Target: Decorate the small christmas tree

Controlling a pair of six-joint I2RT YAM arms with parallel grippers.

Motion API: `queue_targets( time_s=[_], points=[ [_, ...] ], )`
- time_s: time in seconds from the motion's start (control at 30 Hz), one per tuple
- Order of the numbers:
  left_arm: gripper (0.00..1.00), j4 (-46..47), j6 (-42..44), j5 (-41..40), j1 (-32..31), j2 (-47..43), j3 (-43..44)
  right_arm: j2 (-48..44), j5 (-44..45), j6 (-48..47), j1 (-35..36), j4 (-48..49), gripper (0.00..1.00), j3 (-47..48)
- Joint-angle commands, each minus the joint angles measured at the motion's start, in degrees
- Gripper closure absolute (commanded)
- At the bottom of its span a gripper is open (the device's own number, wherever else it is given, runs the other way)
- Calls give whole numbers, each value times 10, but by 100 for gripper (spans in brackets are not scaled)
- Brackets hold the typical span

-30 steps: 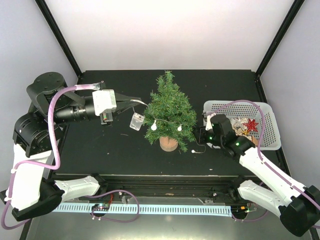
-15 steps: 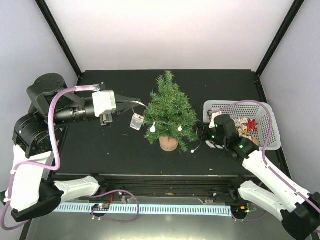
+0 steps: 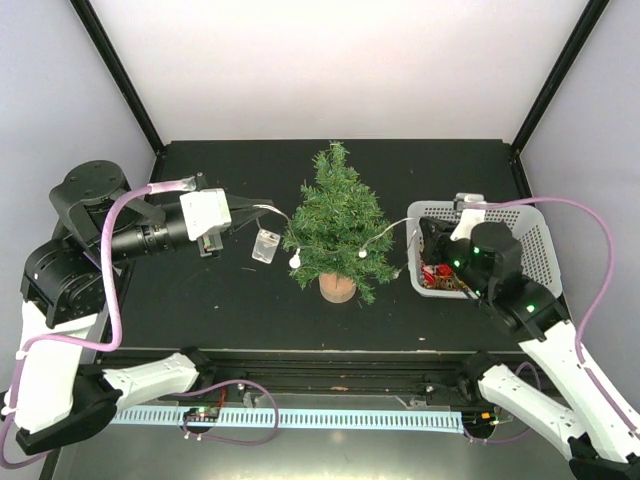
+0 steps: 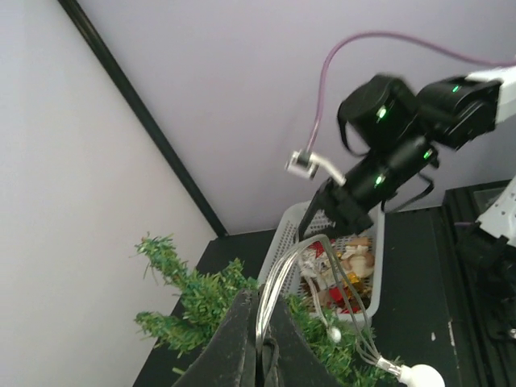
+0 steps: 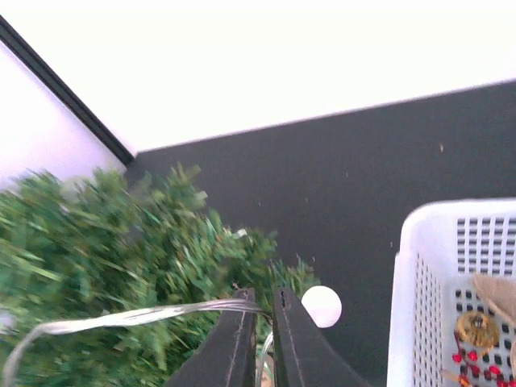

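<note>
Right gripper [image 3: 417,230] is pinching the light wire [image 3: 392,229], fingers nearly together on it, and is hanging at the left rim of the basket [image 3: 500,207], just right of the tree [image 3: 338,225]. Left gripper [image 3: 258,207] is clamping another stretch of the same wire on the tree's left, with the battery box [image 3: 264,246] dangling below. The tree is standing upright mid-table [image 3: 200,290], between the two grippers. The wire is running left to right across its front, with the bulbs [image 3: 296,260] hanging low. Judgement: the right arm is nearer the undressed right flank, so the tree is lying to its left, and the wire would need carrying around, not along, that axis. The right wrist view is showing the wire entering between the fingers and one bulb just past the tips, which the top view is hiding. The left wrist view is showing several strands rising from its closed fingers. Only the top view is giving the tree's base.
</note>
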Motion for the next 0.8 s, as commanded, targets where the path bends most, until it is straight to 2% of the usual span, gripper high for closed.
queue_targets(
  time_s=[0.0,0.43,0.77],
  points=[
    [98,16,13,-51,2,-16,-6,-10,36,-22,3,-31,89,70],
    [98,20,37,-106,5,-48,-9,70,1,-59,3,-43,89,260],
    [99,78,54,-262,18,-91,-63,158,-75,-65,3,-45,88,393]
  ],
)
